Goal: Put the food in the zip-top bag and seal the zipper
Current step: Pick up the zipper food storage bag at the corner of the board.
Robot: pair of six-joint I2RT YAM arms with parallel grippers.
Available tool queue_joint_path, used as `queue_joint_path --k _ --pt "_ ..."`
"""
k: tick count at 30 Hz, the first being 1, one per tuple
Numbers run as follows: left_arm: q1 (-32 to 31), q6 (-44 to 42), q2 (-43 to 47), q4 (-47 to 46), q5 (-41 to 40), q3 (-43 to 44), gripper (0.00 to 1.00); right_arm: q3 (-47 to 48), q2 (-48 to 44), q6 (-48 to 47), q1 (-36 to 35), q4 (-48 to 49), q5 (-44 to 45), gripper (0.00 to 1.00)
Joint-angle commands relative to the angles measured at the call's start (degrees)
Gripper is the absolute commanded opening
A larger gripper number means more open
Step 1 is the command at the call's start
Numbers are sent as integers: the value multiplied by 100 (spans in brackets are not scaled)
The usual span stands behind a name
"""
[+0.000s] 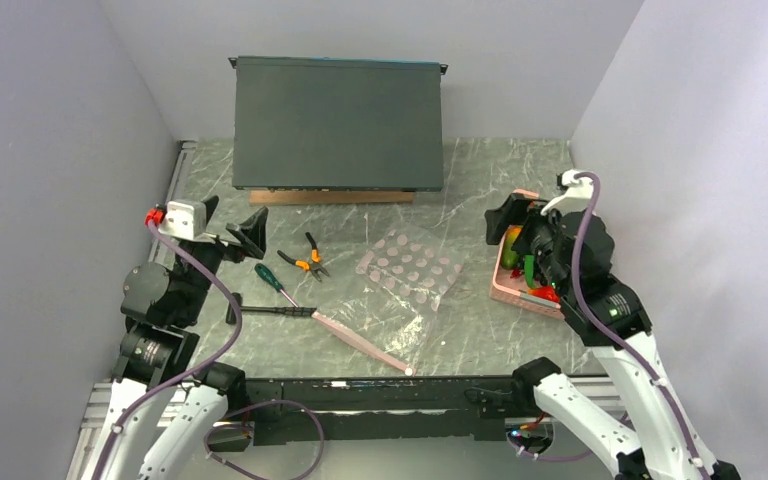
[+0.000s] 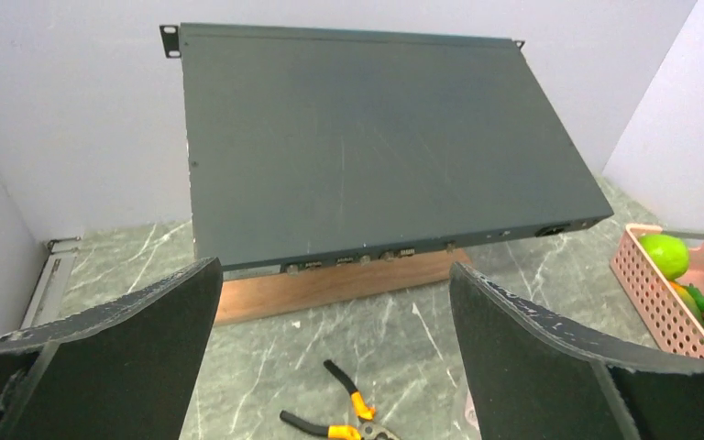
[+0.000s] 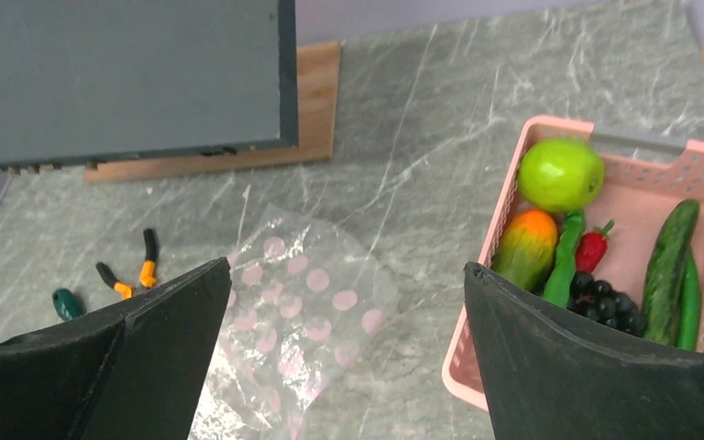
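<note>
The clear zip-top bag point(image 1: 405, 290) with pink dots lies flat mid-table; it also shows in the right wrist view point(image 3: 298, 316). Its pink zipper strip point(image 1: 360, 340) runs along the near edge. The food sits in a pink basket point(image 1: 512, 290) at the right: a lime-green fruit point(image 3: 560, 173), an orange-yellow piece point(image 3: 525, 247), a red strawberry point(image 3: 591, 249) and a dark green cucumber point(image 3: 667, 268). My right gripper point(image 1: 520, 228) is open and empty, above the basket's left rim. My left gripper point(image 1: 232, 228) is open and empty at the left, above the tools.
A dark grey metal box point(image 1: 338, 122) on a wooden block stands at the back. Orange-handled pliers point(image 1: 305, 260), a green-handled screwdriver point(image 1: 268, 277) and a black-handled tool point(image 1: 270, 312) lie left of the bag. Walls close in on both sides.
</note>
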State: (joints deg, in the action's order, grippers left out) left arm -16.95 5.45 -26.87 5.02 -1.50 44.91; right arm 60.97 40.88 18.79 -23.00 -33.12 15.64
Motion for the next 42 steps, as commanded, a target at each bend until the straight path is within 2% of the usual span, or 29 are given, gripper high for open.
queue_joint_path --k 1,4,8,13,19,28,31,33,37,39,42 --pt "32 40 -123 887 15 513 99 -111 600 402 18 -161 -389 100" --pt "29 86 -181 1227 96 488 99 -246 1129 698 7 -286 -732 100" --pt "31 138 -8 1359 266 154 99 -945 1120 1094 -151 433 -1402 100" --pt "28 3 213 1269 210 -237 99 -1124 1664 1064 -1591 967 -1061 100" --pt "26 14 169 1303 167 -257 99 -725 2560 683 -3814 1377 447 100" --pt "29 48 798 1163 -515 -474 99 613 5162 348 -6266 408 3155 98" --pt "28 59 944 1134 -780 -530 99 1076 6021 483 -6682 -272 3755 96" --pt "25 73 984 1146 -904 -535 99 1417 6560 800 -6840 -865 4152 92" --pt "28 72 976 1153 -948 -535 99 1767 7415 1348 -7072 -1602 4764 89" --pt "32 73 953 1170 -964 -527 99 1873 7624 1616 -7086 -1936 4957 89" --pt "30 71 943 1212 -994 -501 99 1776 7733 1628 -7075 -1876 5118 88"
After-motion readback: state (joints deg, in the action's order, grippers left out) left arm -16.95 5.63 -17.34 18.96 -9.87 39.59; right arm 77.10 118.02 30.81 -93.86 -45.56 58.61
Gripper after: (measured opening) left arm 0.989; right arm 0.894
